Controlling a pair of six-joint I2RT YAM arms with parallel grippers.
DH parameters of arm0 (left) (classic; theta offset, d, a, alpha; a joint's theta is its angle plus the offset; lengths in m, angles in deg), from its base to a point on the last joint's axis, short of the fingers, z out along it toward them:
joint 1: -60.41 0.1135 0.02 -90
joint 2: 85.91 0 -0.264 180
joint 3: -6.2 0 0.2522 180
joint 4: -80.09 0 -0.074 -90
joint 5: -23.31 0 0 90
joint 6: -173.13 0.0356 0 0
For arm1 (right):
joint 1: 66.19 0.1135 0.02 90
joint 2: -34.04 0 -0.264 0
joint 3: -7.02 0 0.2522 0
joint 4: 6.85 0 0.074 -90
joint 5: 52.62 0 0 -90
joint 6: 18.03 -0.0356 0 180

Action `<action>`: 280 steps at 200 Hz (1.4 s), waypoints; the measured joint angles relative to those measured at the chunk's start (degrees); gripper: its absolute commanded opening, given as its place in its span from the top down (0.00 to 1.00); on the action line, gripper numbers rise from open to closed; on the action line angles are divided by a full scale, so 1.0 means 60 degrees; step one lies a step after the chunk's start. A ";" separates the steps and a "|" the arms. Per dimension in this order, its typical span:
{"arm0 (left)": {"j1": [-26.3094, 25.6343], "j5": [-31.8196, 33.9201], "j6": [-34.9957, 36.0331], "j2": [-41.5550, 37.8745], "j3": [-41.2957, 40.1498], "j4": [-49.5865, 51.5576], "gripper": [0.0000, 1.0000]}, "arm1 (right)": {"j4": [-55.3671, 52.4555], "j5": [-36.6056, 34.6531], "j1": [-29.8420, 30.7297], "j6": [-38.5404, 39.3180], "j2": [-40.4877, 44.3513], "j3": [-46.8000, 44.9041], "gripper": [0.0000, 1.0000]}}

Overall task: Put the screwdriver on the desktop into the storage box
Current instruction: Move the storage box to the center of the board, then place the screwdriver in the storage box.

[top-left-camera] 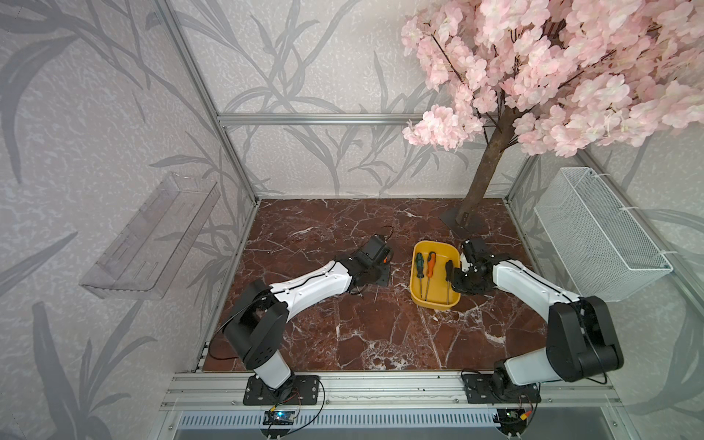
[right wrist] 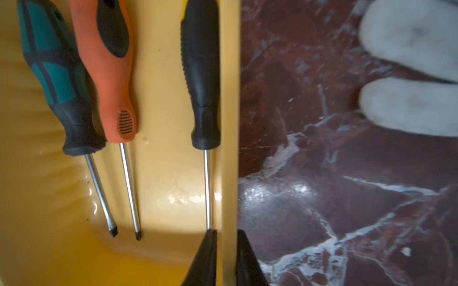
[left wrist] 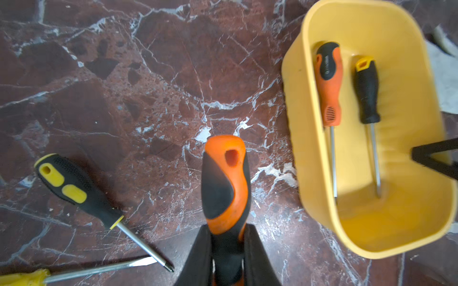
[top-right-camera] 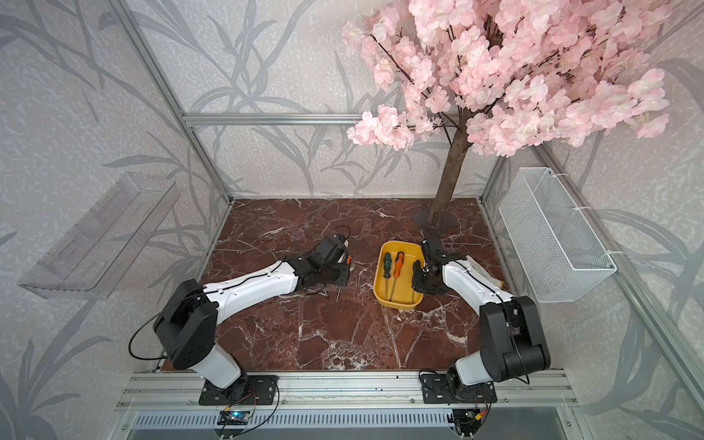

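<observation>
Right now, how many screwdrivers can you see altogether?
6. In the storage box: green-handled, orange-handled, black-handled. In the left pincer: orange-and-black one. On the desktop: black-and-yellow one, plus a yellow-handled one partly out of frame. Others may be hidden.

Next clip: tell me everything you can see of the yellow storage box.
The storage box is a shallow yellow tray of glossy plastic with rounded corners, open-topped, flat on the marble desktop. Inside lie a green-handled screwdriver, an orange-handled screwdriver and a black-handled screwdriver, roughly parallel. The right gripper is shut on its side wall, one finger inside, one outside.
</observation>
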 measured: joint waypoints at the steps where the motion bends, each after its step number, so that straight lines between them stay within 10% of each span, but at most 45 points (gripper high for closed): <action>1: 0.0000 -0.0007 0.0000 -0.0018 0.0000 -0.0007 1.00 | 0.0004 -0.0022 0.0025 -0.0015 -0.0015 0.0007 0.95; 76: 0.0000 -0.0820 -0.0426 -0.0321 0.0182 -0.0262 1.00 | 0.0182 -0.0499 0.2127 -0.0004 -0.1005 0.0991 0.96; 143: -0.0164 -0.1155 -0.1096 0.0947 0.1282 -0.0477 1.00 | 0.0423 -0.0080 0.2488 -0.0517 -0.1137 0.1202 0.68; 280: -0.0765 -0.0280 -0.1989 0.4422 0.3475 -0.0157 0.91 | 0.0051 -0.0630 0.2040 -0.1231 0.3523 -0.0430 0.63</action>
